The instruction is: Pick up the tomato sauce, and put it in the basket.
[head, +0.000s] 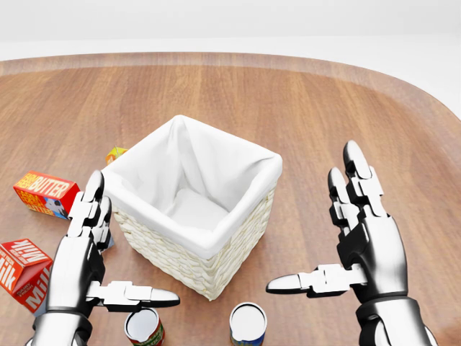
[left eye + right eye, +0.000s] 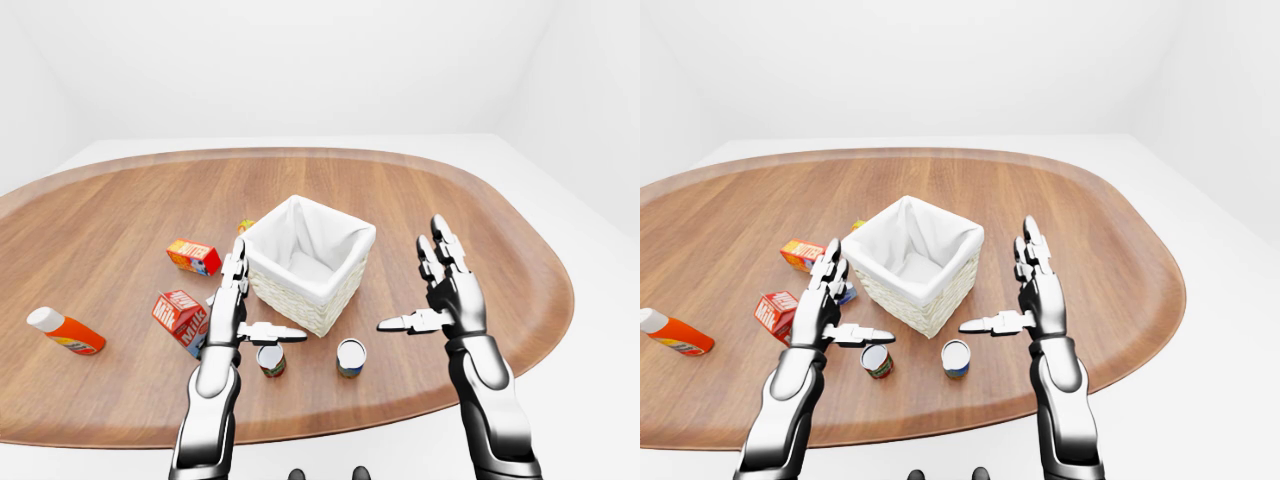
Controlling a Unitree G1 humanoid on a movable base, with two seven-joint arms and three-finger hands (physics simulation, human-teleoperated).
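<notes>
A wide, rounded wooden surface [image 2: 110, 230] with a darker raised rim fills the middle of a plain white room, with white floor showing around its edge and pale walls behind. In the left-eye view, going from the left, an orange bottle with a white cap [image 2: 64, 331] lies on its side near the left edge, well apart from everything else. Next comes a red milk carton [image 2: 179, 320], tipped over, just beside the left hand [image 2: 226, 325]; above it in the view lies an orange butter box [image 2: 193, 256]. The left hand is raised palm-inward with its fingers [image 1: 92, 198] spread straight and the thumb pointing right, gripping nothing. Directly below its thumb stands the tomato sauce [image 2: 270, 360], a small can with a red label and white top, upright on the surface just beside the basket's lower corner and not touched by the hand. The basket [image 2: 336, 293], woven in pale wicker with a white cloth lining, sits near the middle of the surface, turned corner-on to the view; a small yellow-orange item [image 1: 115, 153] peeks out behind its left corner, too hidden to identify. To the right of the sauce stands a second can [image 2: 350, 357] with a blue and yellow label. Further right, the right hand [image 2: 452, 297] hovers over bare wood, fingers likewise spread and empty, thumb pointing left.
</notes>
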